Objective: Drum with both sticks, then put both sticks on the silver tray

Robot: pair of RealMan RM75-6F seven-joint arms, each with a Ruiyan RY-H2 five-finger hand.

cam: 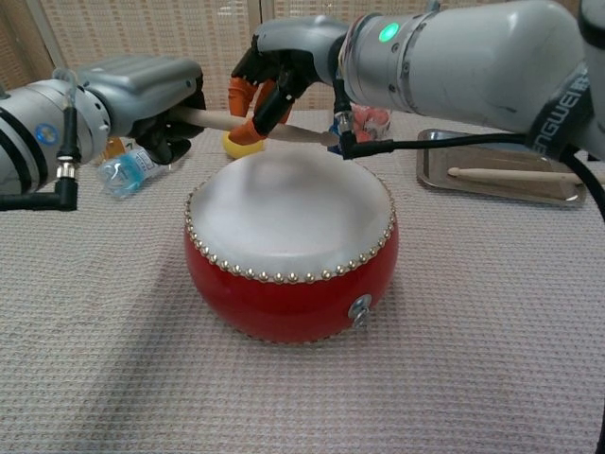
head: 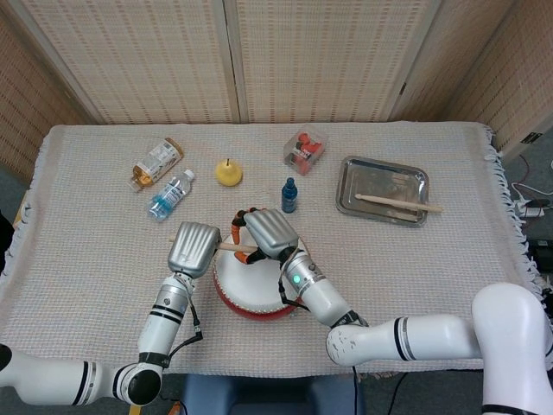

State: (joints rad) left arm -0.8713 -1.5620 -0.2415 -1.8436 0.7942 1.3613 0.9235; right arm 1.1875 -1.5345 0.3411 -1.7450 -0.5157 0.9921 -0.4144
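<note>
The left hand (cam: 142,95) is gripping a drumstick (cam: 248,126) by its end, holding it level over the far edge of the red drum (cam: 291,251). The right hand (cam: 284,59) is curling its orange-tipped fingers (cam: 242,91) around the same stick's middle. The drum is sitting at the near middle of the bench (head: 415,259). Far to the right, the second drumstick (head: 397,202) is lying in the silver tray (head: 356,170).

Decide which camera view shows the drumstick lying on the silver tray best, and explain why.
The head view: the drumstick lies fully visible, slanting across the silver tray. The chest view shows it at the right edge.
</note>
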